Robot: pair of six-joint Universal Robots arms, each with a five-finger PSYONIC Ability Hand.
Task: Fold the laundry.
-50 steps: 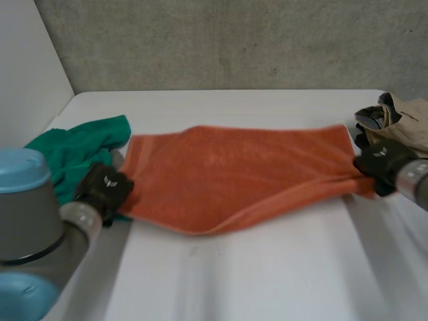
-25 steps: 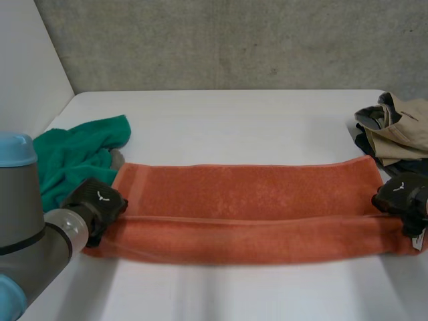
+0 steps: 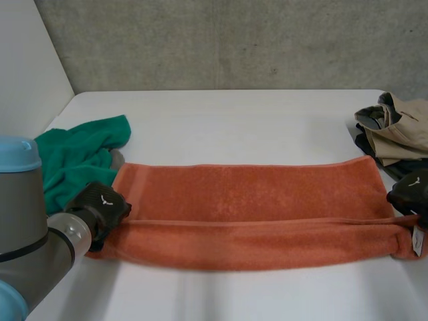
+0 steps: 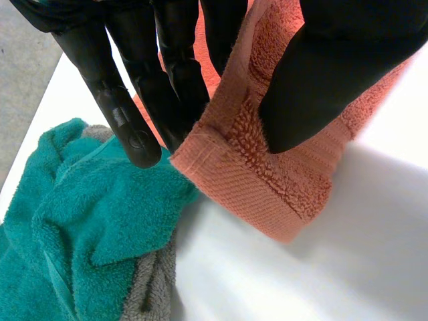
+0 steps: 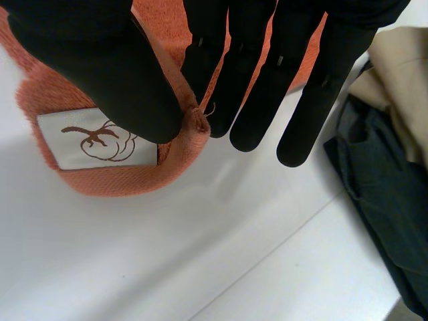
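Observation:
An orange towel (image 3: pixel 247 207) lies with only its far part on the white table (image 3: pixel 234 120), doubled lengthwise into a long band. My left hand (image 3: pixel 100 206) is at its left end. In the left wrist view the thumb (image 4: pixel 321 80) pinches that end's corner (image 4: pixel 267 180) against the fingers (image 4: pixel 174 73). My right hand (image 3: pixel 409 192) holds the right end. In the right wrist view its thumb (image 5: pixel 100 60) pinches the towel's edge (image 5: pixel 114 180) against straight fingers (image 5: pixel 254 73), just above a white label (image 5: pixel 93 140).
A green towel (image 3: pixel 73 157) is heaped at the table's left edge, close behind my left hand, with grey cloth (image 4: pixel 150 287) under it. A pile of beige and dark clothes (image 3: pixel 398 130) sits at the right edge, just behind my right hand.
The towel was held stretched above the table. Both hands have come nearer, and the towel now lies partly on the table folded lengthwise.

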